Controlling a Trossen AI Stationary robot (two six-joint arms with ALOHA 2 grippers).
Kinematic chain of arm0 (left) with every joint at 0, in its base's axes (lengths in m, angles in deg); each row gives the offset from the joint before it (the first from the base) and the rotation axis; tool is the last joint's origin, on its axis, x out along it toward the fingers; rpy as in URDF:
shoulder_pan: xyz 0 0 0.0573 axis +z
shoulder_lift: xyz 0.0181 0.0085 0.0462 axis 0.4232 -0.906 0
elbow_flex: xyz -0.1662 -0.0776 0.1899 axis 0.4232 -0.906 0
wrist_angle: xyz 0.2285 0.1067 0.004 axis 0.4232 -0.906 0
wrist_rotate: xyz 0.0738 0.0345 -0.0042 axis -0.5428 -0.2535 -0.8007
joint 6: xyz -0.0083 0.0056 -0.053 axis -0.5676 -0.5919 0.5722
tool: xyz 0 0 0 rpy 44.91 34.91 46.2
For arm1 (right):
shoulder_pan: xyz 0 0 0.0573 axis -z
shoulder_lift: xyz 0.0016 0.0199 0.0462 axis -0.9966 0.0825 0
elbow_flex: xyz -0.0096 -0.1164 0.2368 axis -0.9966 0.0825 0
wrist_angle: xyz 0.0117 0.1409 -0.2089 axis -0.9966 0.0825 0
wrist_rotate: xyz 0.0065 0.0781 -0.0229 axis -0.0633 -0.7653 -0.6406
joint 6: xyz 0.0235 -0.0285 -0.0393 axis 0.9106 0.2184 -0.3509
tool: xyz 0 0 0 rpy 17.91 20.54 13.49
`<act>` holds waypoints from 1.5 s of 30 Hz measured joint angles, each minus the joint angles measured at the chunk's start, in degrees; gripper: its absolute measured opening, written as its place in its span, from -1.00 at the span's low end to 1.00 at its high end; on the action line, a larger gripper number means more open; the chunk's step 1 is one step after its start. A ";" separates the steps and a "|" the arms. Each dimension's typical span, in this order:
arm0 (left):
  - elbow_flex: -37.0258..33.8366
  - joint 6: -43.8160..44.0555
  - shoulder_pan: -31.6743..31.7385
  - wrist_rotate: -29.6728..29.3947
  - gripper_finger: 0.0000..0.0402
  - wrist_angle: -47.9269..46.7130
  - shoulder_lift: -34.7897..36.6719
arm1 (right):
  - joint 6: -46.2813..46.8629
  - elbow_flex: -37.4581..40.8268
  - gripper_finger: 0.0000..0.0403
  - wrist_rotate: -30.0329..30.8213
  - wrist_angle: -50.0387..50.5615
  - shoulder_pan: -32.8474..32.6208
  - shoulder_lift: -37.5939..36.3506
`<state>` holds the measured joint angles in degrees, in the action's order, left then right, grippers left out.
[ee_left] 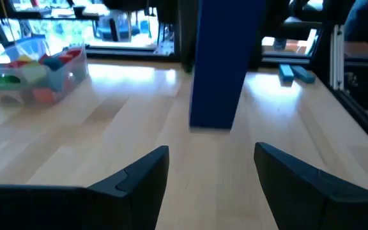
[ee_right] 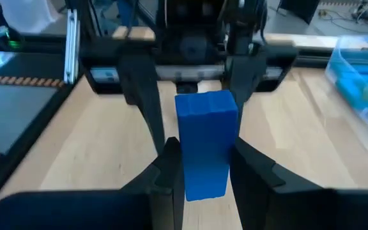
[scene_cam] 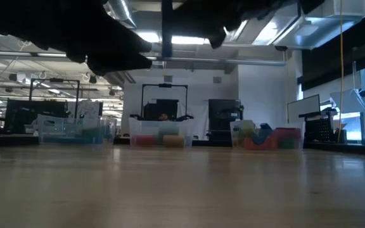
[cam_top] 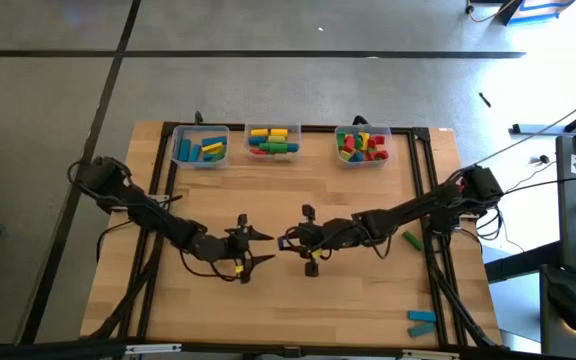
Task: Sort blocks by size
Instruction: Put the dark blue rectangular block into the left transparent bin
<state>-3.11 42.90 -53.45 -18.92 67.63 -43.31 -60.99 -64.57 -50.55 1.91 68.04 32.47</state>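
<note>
A blue block [ee_right: 204, 144] stands upright in the air over the table's middle, with my right gripper [ee_right: 204, 172] shut on it. The right arm reaches in from the table's right [cam_top: 290, 241]. My left gripper [ee_left: 213, 172] faces it from the left [cam_top: 263, 248], open, its fingertips a little short of the blue block [ee_left: 217, 64] and touching nothing. The other blocks lie in three clear bins [cam_top: 201, 147] [cam_top: 273, 141] [cam_top: 362, 146] at the far edge. My right gripper pinches the blue block between its two fingers, on two opposite long sides [ee_right: 187, 167]. The fingers come nearly level from the table's right, slanting slightly down, and lie across the block. The block stays upright and lifted clear, its lower end [ee_left: 211, 118] free above the wood.
A green block [cam_top: 411, 240] lies on the table by the right arm. Two blue blocks [cam_top: 420, 317] [cam_top: 420, 329] lie near the front right corner. Black frame rails [cam_top: 430, 200] run along the table's sides.
</note>
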 joint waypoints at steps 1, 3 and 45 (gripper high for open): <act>0.26 -0.17 0.12 -0.03 0.13 0.70 -0.44 | -0.03 0.14 -0.54 0.01 0.24 -0.06 0.32; 0.99 -0.21 0.38 0.17 0.13 1.31 -0.68 | 0.26 0.15 -0.54 -0.35 -2.59 -0.06 1.80; 3.55 10.01 6.24 -5.00 -0.50 -39.96 20.22 | 15.21 0.10 0.23 -9.40 16.67 -0.51 -4.45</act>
<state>0.43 52.91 -47.21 -23.92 27.67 -23.09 -45.78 -64.48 -59.94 18.58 67.52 28.02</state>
